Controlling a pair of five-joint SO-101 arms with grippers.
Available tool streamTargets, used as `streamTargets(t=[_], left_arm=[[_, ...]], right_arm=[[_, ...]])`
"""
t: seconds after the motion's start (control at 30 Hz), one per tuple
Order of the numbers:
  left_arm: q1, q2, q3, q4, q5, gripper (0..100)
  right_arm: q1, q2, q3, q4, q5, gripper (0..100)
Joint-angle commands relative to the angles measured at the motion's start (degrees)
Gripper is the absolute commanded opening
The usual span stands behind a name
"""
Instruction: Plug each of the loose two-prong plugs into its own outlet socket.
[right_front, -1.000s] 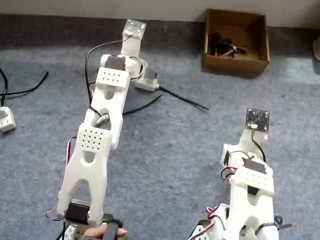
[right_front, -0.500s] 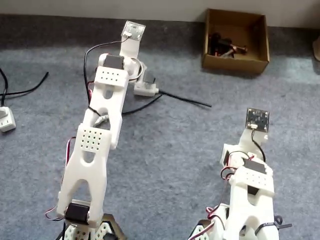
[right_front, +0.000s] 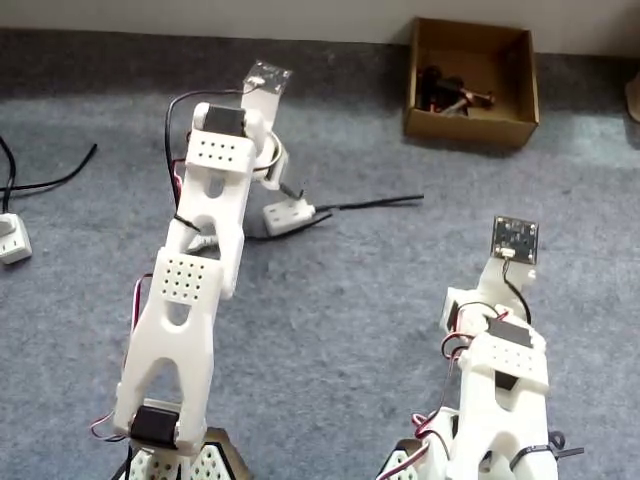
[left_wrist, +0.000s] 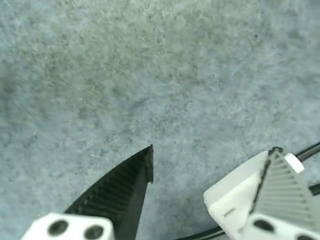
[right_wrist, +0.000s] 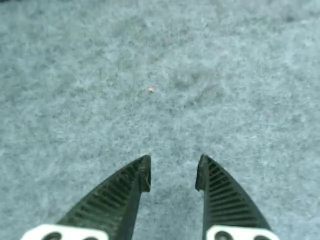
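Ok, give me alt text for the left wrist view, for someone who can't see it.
The left claw stands open over grey carpet, with a white plastic plug block beside one of its ribbed fingers. A thin black cable runs behind the block.

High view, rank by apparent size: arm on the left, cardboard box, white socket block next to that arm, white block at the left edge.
1. left arm, largest by far
2. cardboard box
3. white socket block and white block at the left edge: these look about alike, and the edge one seems partly cut off, so they are not ranked.
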Motion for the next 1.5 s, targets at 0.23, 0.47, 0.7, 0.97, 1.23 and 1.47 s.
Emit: streamTargets(t=[0.23,0.47,0.7,0.97,1.23,1.47], left_arm=[[0.6,-0.6,3.3,2.0,-3.7,32],[0.7,-0.7,4.3,2.0,-3.7,32],[0.8,-0.8,4.0,1.9,-3.8,32],[0.8,-0.7,3.9,1.6,-4.0,16],[1.0,-0.9,3.9,1.8,-4.0,13],[1.0,-0.8,0.9,1.5,-3.9,13]], right_arm=[[-0.5,-1.2,-0.4,-1.3,0.7,15.2],[-0.5,-1.2,-0.4,-1.4,0.7,15.2],[-0.5,-1.1,-0.2,-3.0,0.7,15.2],[-0.5,-1.1,-0.2,-3.0,0.7,15.2],[-0.5,-1.1,-0.2,-3.0,0.7,15.2],[-0.5,-1.1,-0.2,-3.0,0.7,15.2]])
